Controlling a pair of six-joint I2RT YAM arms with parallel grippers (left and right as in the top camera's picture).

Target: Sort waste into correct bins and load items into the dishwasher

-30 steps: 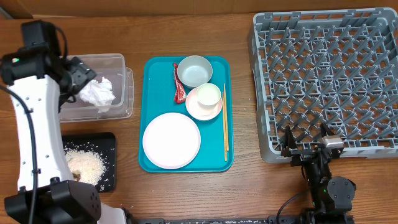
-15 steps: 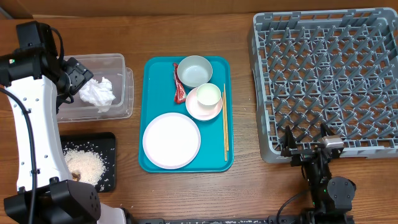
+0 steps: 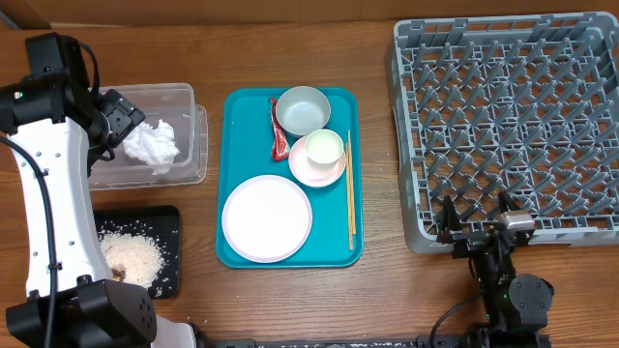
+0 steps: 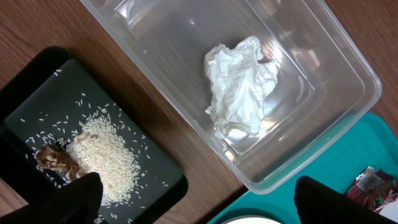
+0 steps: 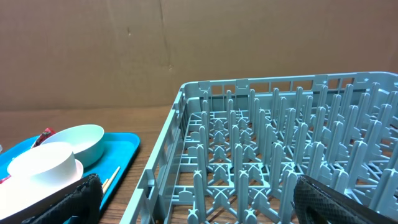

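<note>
Your left jaws gape empty by the crumpled white tissue [image 4: 241, 87] in the clear rectangular plastic tub [image 4: 155, 56] — right jaws likewise, at six o'clock of the grey pegged plastic rack [image 3: 503, 116].

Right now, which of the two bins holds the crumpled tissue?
The clear plastic tub: the tissue lies inside it. The flat black tray holds rice and a brown scrap instead.

Two plates [image 3: 266, 217], two bowls [image 3: 303, 109] — one tissue [image 3: 152, 143].
</note>
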